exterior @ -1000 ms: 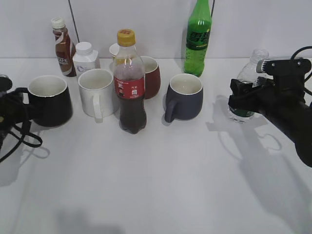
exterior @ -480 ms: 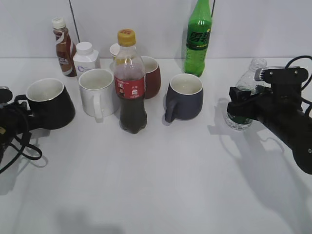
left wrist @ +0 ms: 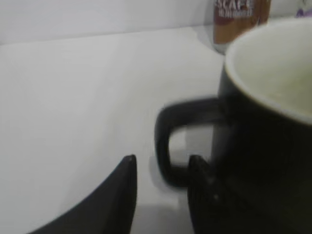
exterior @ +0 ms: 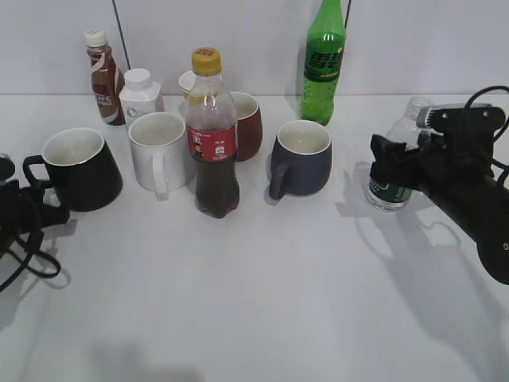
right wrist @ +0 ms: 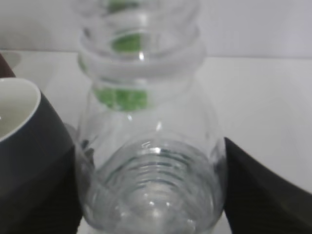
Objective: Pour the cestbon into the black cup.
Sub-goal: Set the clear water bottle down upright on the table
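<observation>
The black cup (exterior: 79,167) stands at the left, its loop handle pointing left. It fills the right of the left wrist view (left wrist: 263,122). My left gripper (exterior: 40,208) is open just below and in front of the handle. In the left wrist view its fingertips (left wrist: 161,163) flank the handle's lower bend without touching it. The cestbon (exterior: 388,193), clear with a dark green label and no cap, is at the right and leans with its neck to the right. My right gripper (exterior: 391,163) is open around its body. The right wrist view shows both fingers (right wrist: 153,195) on either side of the ribbed bottle (right wrist: 151,161).
A cola bottle (exterior: 212,135), a white mug (exterior: 159,151), a red-brown mug (exterior: 246,126) and a grey-blue mug (exterior: 302,159) stand in the middle. The grey-blue mug also shows close left of the cestbon (right wrist: 24,146). A green soda bottle (exterior: 324,60), a brown drink bottle (exterior: 102,76) and a white jar (exterior: 139,94) stand behind.
My right gripper has opened a little wider around the cestbon, and it now leans. My left gripper has dropped lower and drawn back from the cup's handle.
</observation>
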Controlling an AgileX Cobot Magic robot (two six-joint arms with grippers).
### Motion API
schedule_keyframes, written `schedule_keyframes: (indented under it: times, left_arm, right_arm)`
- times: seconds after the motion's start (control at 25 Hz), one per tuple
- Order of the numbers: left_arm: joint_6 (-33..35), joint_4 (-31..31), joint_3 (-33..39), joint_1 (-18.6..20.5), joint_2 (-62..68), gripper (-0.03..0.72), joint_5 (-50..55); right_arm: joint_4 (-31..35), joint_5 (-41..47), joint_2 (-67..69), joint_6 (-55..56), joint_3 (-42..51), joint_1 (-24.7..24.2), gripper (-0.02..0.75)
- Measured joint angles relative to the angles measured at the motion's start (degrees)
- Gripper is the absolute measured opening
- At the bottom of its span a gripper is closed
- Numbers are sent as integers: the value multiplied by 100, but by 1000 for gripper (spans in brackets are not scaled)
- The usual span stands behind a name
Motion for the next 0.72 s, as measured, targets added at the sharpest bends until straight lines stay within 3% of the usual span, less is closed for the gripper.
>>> schedule_keyframes:
  times: [0.44, 0.72]
  left_arm:
    - [6, -107, 678, -39, -536, 418, 167]
    - [-333, -101, 1415, -577, -1177, 445, 237]
  right_arm:
    - [-24, -223, -568, -214, 0, 0, 614]
    - [-36, 620, -1728, -419, 0, 0, 614]
